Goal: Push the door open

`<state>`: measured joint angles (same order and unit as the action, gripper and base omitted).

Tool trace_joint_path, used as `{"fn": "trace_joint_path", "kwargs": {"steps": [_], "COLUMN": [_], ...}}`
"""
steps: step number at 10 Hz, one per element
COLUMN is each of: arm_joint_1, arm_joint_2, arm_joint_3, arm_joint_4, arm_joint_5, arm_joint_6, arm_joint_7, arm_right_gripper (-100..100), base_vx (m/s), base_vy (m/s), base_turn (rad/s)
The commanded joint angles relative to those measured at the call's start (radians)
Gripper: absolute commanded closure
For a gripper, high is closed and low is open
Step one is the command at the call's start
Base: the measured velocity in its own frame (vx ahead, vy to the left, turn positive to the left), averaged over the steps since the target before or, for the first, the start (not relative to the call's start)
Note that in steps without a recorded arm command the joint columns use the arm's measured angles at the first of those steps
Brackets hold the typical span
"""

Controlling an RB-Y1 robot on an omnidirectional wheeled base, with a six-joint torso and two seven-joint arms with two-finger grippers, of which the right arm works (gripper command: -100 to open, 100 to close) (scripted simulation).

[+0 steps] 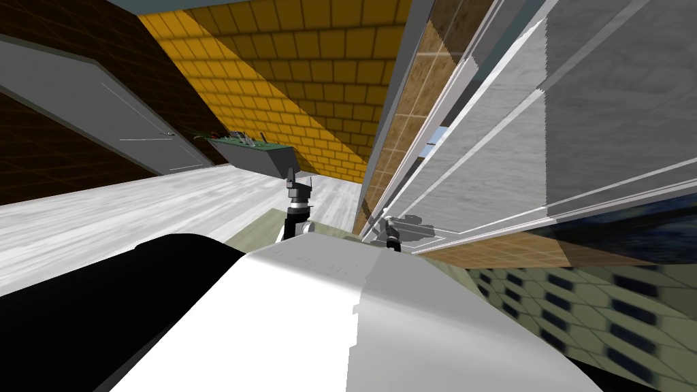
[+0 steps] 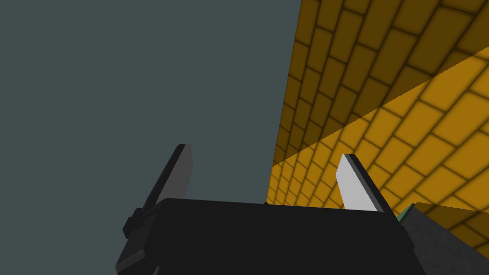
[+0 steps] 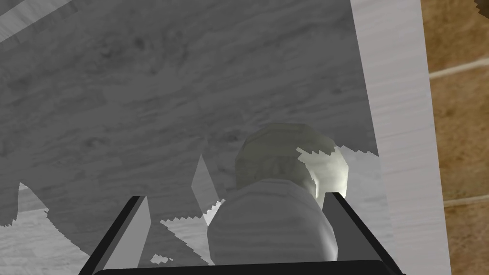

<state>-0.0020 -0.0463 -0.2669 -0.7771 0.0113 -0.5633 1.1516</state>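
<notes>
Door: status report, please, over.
Right end effector open, straddling the pale knob. Left end effector open, held clear by the yellow brick wall. Grey door right ahead, no obstruction seen.

yellow brick wall (image 1: 286, 61) ran across 12 o'clock, partly in shade. left wrist view had the same bricks next to a flat blue-grey surface (image 2: 143, 95). grey cabinet with a green top and small items on it sat at the foot of that wall, about 11 o'clock. far grey door (image 1: 122, 129), closed, thin lever handle, was set in a dark brown wall (image 1: 41, 156) at 10 o'clock. pale wood-grain floor (image 1: 136, 211) lay in front of both. tan tiled wall (image 1: 415, 88) stood at 1 o'clock. olive floor with dark blue hexagons (image 1: 578, 299) was at 4 o'clock, black area (image 1: 82, 320) at 8 o'clock.
</notes>
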Motion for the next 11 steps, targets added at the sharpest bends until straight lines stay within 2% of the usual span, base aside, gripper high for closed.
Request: {"fn": "trace_joint_path", "kwargs": {"steps": [1, 3, 4, 5, 6, 11], "arm_joint_1": [0.049, 0.032, 0.049, 0.049, 0.035, 0.027], "arm_joint_2": [-0.018, -0.018, -0.018, -0.018, 0.009, -0.003], "arm_joint_3": [-0.023, -0.023, -0.023, -0.023, 0.01, 0.018], "arm_joint_4": [-0.03, -0.013, -0.03, -0.034, -0.062, -0.054], "arm_joint_5": [-0.006, -0.006, -0.006, -0.006, -0.004, -0.033], "arm_joint_6": [0.033, 0.022, 0.033, 0.033, 0.02, 0.003], "arm_joint_7": [-0.002, -0.002, -0.002, -0.002, -0.032, -0.137], "arm_right_gripper": [100, 100, 100, 100, 100, 100], "base_vx": [0.007, -0.003, 0.009, -0.001, -0.037, -0.05], "base_vy": [-0.01, 0.018, -0.003, -0.005, -0.019, -0.091], "base_turn": [-0.004, 0.0, -0.014, -0.002, 0.146, 0.134]}}
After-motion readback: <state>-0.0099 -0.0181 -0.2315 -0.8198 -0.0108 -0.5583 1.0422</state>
